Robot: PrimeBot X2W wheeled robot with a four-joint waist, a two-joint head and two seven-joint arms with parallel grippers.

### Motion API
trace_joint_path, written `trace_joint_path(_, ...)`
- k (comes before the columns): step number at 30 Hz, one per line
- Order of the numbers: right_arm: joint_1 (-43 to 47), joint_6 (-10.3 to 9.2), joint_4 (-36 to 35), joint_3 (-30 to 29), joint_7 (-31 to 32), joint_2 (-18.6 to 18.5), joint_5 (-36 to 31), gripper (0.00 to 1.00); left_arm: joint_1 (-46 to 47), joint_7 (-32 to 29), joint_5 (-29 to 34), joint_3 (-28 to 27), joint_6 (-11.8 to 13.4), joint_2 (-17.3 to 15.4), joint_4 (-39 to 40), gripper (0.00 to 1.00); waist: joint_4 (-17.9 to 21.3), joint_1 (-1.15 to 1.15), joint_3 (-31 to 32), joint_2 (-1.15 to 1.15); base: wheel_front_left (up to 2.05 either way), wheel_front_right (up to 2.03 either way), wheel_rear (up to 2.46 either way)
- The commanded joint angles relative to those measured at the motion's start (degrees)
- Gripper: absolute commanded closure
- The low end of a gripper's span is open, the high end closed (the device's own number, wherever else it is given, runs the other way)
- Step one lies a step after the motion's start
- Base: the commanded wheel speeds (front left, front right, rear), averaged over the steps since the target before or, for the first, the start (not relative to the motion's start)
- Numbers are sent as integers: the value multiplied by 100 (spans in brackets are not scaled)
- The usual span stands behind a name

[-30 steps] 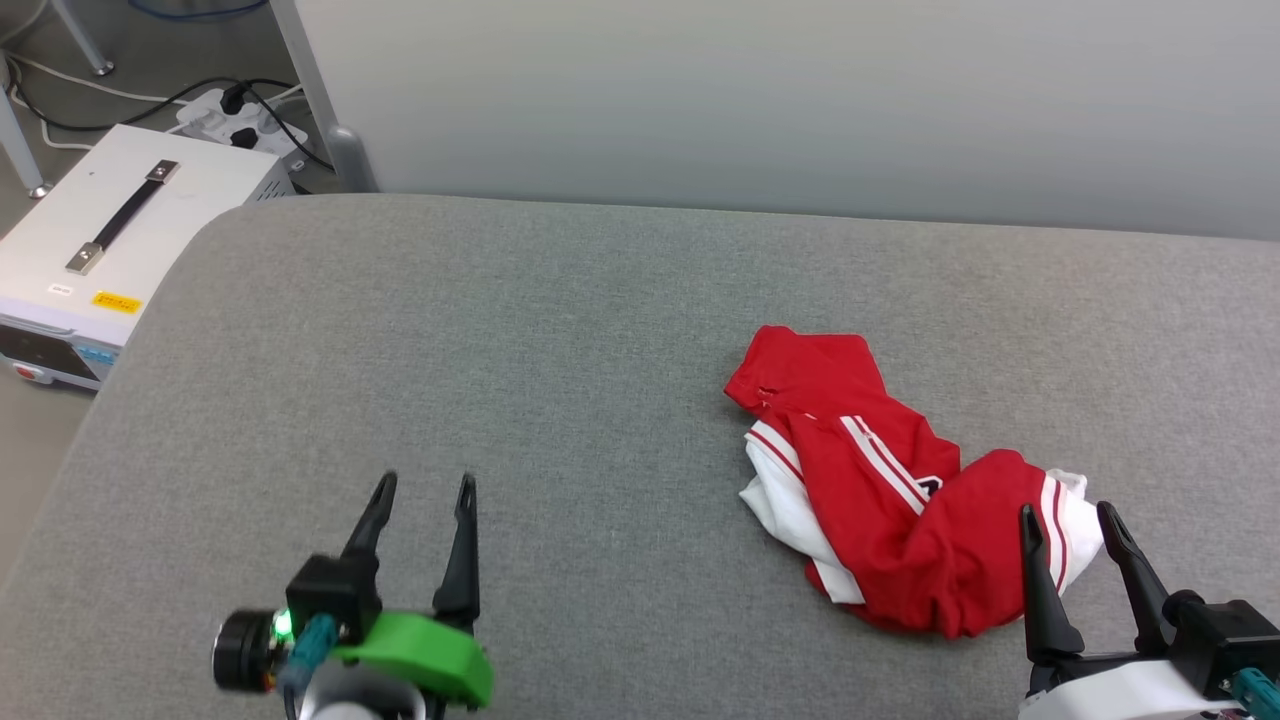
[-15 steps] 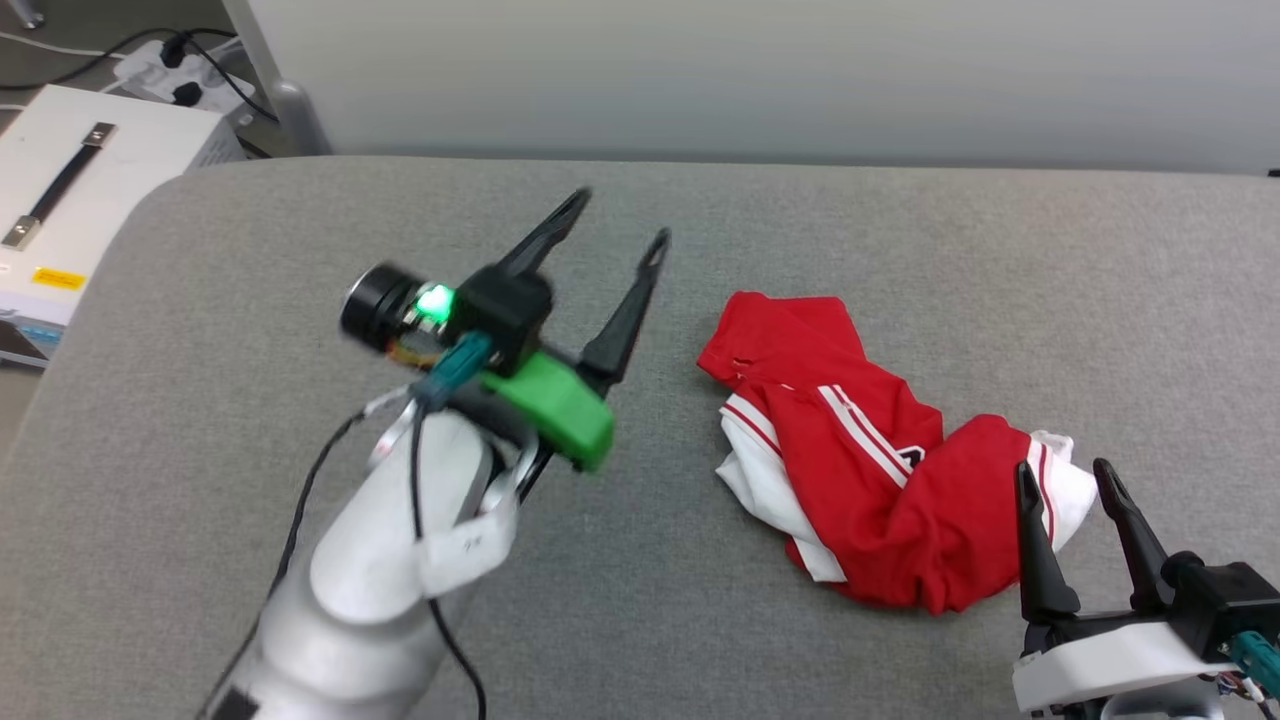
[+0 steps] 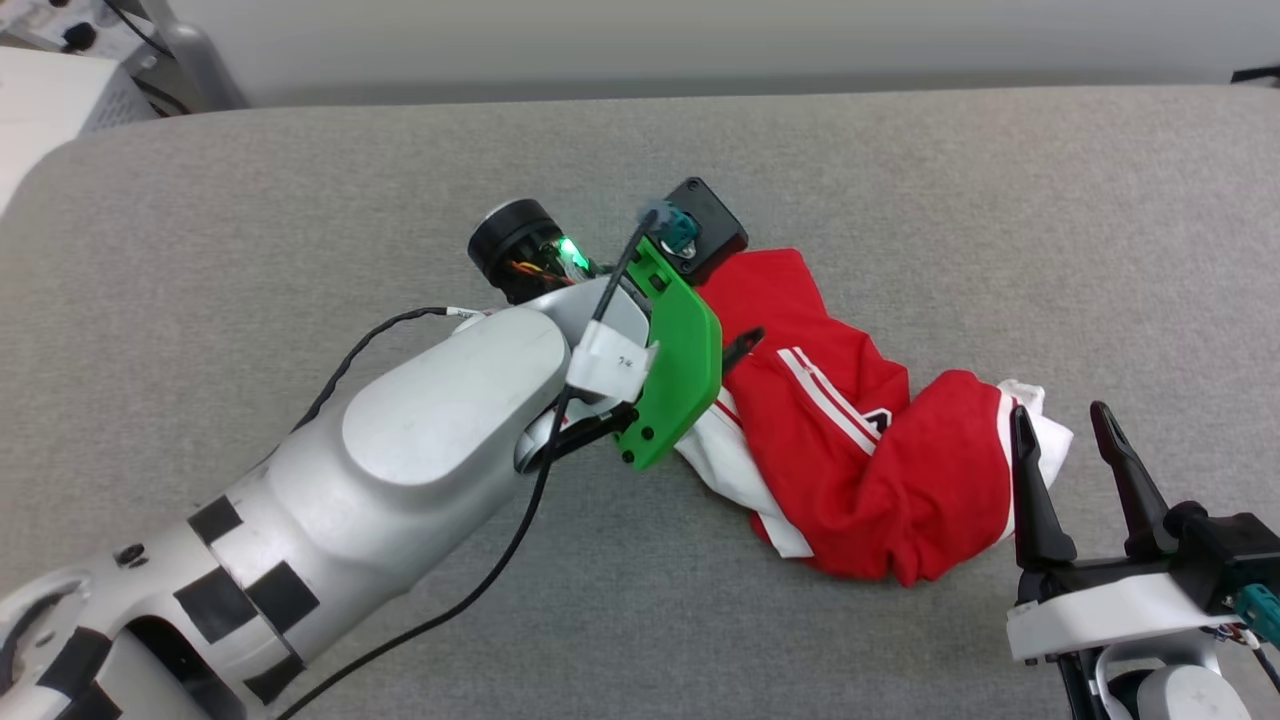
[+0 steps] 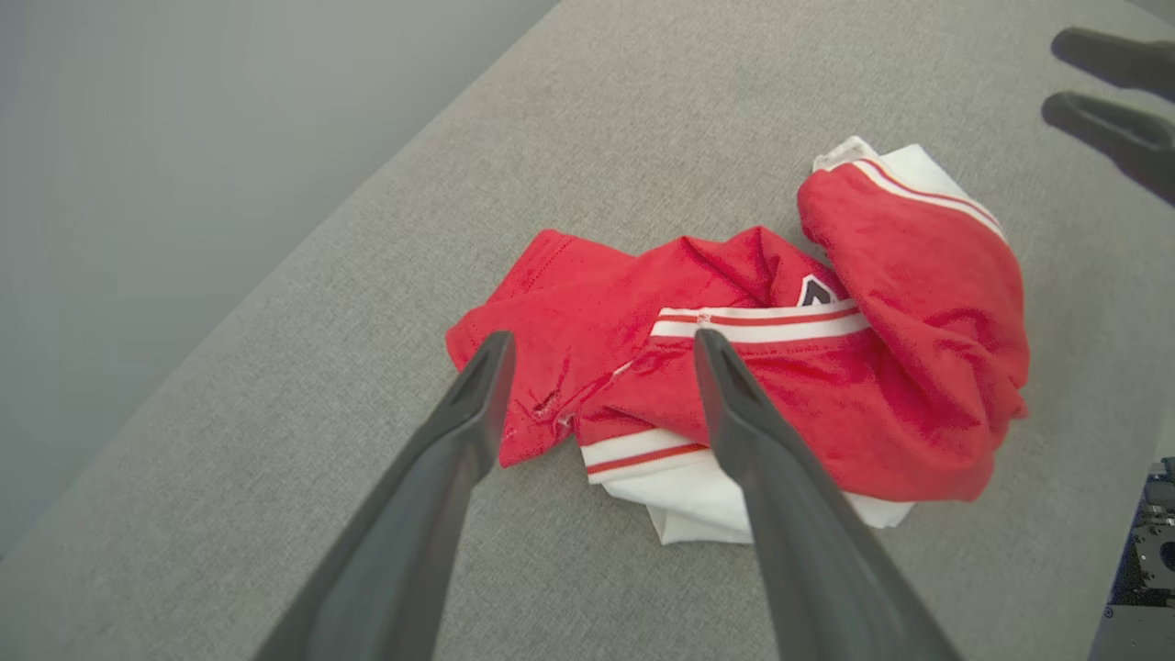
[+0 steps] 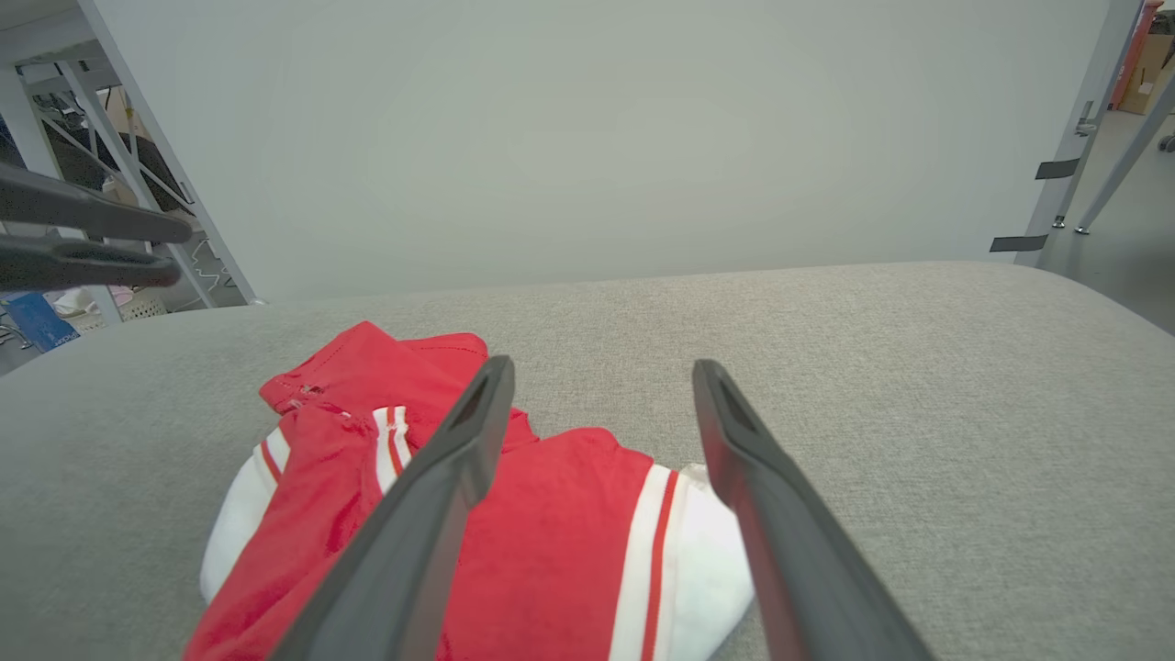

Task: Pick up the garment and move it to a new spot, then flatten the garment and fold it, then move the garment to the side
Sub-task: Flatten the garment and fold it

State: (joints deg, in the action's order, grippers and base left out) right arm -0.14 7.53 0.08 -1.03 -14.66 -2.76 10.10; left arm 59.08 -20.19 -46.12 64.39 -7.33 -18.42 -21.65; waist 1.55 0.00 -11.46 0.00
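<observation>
Far left of the head view, the left arm (image 3: 440,430) reaches in over the grey padded surface (image 3: 300,200), a black cable (image 3: 440,610) looping along it. Its green mount (image 3: 680,370) stands squarely in the way and covers the left end of the garment (image 3: 880,470); just one dark fingertip (image 3: 745,342) pokes out past it. The left wrist view fills that in: the left gripper (image 4: 601,344) has both fingers spread wide with nothing between them, poised over the garment's red end, though whether the tips touch cloth I cannot tell. That same view picks out a scrap of black, white-outlined numeral beside the striped trim.

Centre stage, the red-and-white jersey lies crumpled on the padding, right of the middle, white sleeve sticking out at each end.

Over to the right, the right gripper (image 3: 1059,415) sits at the garment's near right end, fingers wide apart and empty, flanking the white sleeve with its red stripes. The right wrist view adds a plain grey wall (image 5: 597,138) behind the padding, a metal rack (image 5: 110,147) at its left edge, and the left gripper's fingers jutting in there
</observation>
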Motion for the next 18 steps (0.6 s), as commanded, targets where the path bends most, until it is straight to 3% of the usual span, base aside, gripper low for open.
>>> trace_joint_path(1,-124,-4,-13,8,-34,-11,68,0,195,-261,-246,225,-15,-71,1,0,185,0,-201,0,0,0,0)
trace_joint_path(8,-318,-4,-15,59,-34,-11,141,0,567,-1424,-802,865,-15,-202,183,0,457,0,-541,0,0,0,0)
trace_joint_path(12,-461,-4,-21,96,-34,-11,189,0,305,-2172,-508,893,-15,-256,388,0,636,0,-766,0,0,0,0)
trace_joint_path(18,-612,-4,-34,89,-34,-11,228,0,-124,-2757,-196,895,-15,-436,437,0,799,0,-1038,0,0,0,0)
